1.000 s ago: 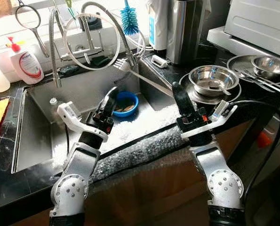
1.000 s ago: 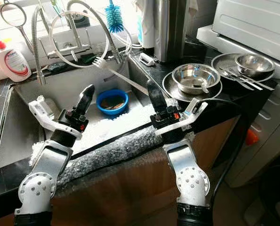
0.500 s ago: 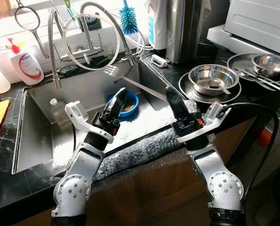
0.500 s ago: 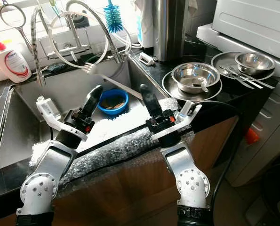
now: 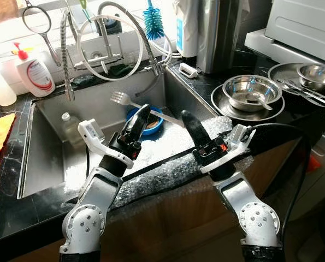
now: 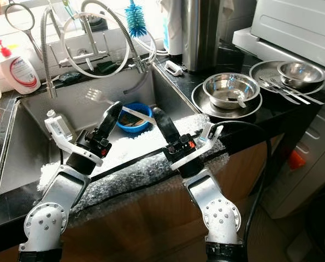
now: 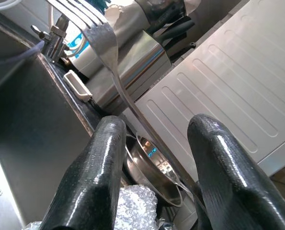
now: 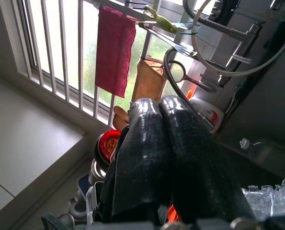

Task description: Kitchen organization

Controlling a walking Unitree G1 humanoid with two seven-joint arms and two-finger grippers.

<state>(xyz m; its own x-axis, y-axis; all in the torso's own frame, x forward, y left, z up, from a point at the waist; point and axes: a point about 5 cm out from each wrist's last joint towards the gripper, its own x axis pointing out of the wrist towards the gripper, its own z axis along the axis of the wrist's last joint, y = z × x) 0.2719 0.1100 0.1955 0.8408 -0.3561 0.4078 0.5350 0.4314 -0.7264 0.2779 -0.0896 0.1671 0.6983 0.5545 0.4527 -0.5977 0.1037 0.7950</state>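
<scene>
Right now everything turns on the fork, which hangs in the air just above the blue bowl in the sink. Its long axis runs across the bowl. The tines stick out past the bowl's rim on the faucet side, and the handle slopes down over the bowl's other side to the tip of my right gripper.

That gripper is clenched. In the right wrist view its two fingers press together with no gap, and in the head views the handle ends right at their tips. So I judge it is pinching the fork by the very end of the handle, though the contact itself is too small to see.

My left gripper sits over the near edge of the bowl and is the closer one to the middle of the fork. It is spread wide and grasps nothing. In the left wrist view the handle runs through the gap between the two fingers, closer to one than the other. I cannot tell whether it grazes that finger.

If a handover is the plan, the left fingers need only close across the handle, since they already straddle it crosswise.
</scene>
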